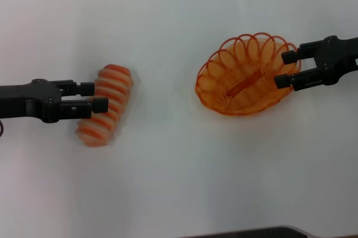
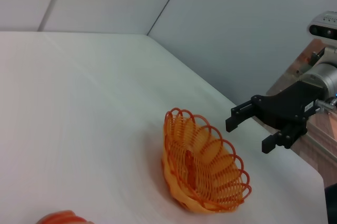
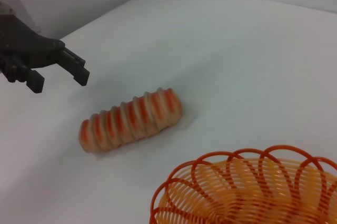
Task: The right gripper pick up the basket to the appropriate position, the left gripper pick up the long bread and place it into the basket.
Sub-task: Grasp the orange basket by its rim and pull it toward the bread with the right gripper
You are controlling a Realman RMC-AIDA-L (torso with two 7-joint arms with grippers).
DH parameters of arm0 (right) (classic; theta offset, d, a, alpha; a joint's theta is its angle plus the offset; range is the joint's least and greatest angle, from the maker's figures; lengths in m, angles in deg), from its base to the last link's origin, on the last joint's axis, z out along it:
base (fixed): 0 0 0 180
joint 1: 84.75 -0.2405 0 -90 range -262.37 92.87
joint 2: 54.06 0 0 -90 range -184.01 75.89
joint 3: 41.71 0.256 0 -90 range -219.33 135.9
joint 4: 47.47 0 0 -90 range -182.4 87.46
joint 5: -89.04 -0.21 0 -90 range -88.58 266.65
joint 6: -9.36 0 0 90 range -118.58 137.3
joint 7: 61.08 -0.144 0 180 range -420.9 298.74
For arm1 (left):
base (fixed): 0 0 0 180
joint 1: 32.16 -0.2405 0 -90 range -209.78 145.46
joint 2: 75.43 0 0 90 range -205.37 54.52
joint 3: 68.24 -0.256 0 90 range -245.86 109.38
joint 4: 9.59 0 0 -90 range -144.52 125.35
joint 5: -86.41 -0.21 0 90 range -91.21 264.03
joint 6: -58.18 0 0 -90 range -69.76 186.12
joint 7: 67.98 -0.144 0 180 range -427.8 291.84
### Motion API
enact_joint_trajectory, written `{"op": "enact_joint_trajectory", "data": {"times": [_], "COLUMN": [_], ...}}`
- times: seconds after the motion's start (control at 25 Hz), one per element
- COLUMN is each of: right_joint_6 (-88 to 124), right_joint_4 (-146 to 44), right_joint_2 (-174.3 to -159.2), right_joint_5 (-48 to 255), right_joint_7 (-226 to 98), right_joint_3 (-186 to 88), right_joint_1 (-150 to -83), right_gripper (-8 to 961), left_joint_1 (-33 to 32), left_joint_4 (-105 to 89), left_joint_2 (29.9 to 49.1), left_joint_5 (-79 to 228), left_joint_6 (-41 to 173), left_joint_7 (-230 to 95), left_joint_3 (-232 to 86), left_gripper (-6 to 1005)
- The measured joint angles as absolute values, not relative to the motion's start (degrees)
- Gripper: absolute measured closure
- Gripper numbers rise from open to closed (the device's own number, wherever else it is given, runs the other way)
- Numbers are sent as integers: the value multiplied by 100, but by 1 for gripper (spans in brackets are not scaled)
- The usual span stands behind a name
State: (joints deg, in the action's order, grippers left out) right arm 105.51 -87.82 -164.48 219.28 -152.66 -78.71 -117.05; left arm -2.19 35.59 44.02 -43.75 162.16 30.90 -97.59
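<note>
The long bread (image 1: 116, 88), striped orange and cream, lies on the white table at the left; it also shows in the right wrist view (image 3: 131, 119) and as a sliver in the left wrist view (image 2: 60, 217). My left gripper (image 1: 95, 96) is open, hovering over the bread's left side; in the right wrist view (image 3: 59, 74) it is above and apart from the loaf. The orange wire basket (image 1: 208, 76) stands empty at the right (image 2: 202, 163) (image 3: 247, 192). My right gripper (image 1: 286, 69) is open at the basket's right rim, and in the left wrist view (image 2: 247, 129) it is just above that rim, holding nothing.
The white table (image 1: 168, 182) stretches between bread and basket. A dark edge (image 1: 268, 231) shows at the table's front. Pale walls rise behind the table, and the robot's body (image 2: 321, 77) stands beside the basket's end.
</note>
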Motion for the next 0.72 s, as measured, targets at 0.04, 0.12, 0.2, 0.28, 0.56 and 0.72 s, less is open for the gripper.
{"op": "enact_joint_trajectory", "data": {"times": [0.04,0.12,0.2,0.28,0.56,0.72], "right_joint_6": [10551,10551,10551,10551,10556,10612], "right_joint_4": [-8782,-8782,-8782,-8782,-8782,-8877], "right_joint_2": [-16451,-16454,-16454,-16459,-16463,-16413], "right_joint_5": [21926,21919,21916,21916,21903,21764], "right_joint_7": [-15266,-15266,-15266,-15266,-15266,-15455], "right_joint_3": [-7871,-7871,-7872,-7871,-7846,-7726], "right_joint_1": [-11706,-11707,-11708,-11709,-11710,-11752], "right_gripper": [124,125,126,127,127,127], "left_joint_1": [-219,-219,-219,-219,-225,-227], "left_joint_4": [3559,3559,3559,3559,3559,3559], "left_joint_2": [4402,4402,4402,4402,4402,4402], "left_joint_5": [-4375,-4375,-4375,-4375,-4384,-4391], "left_joint_6": [16216,16215,16215,16215,16215,16215], "left_joint_7": [3089,3090,3090,3090,3090,3090], "left_joint_3": [-9760,-9759,-9760,-9760,-9759,-9759], "left_gripper": [246,246,246,246,246,246]}}
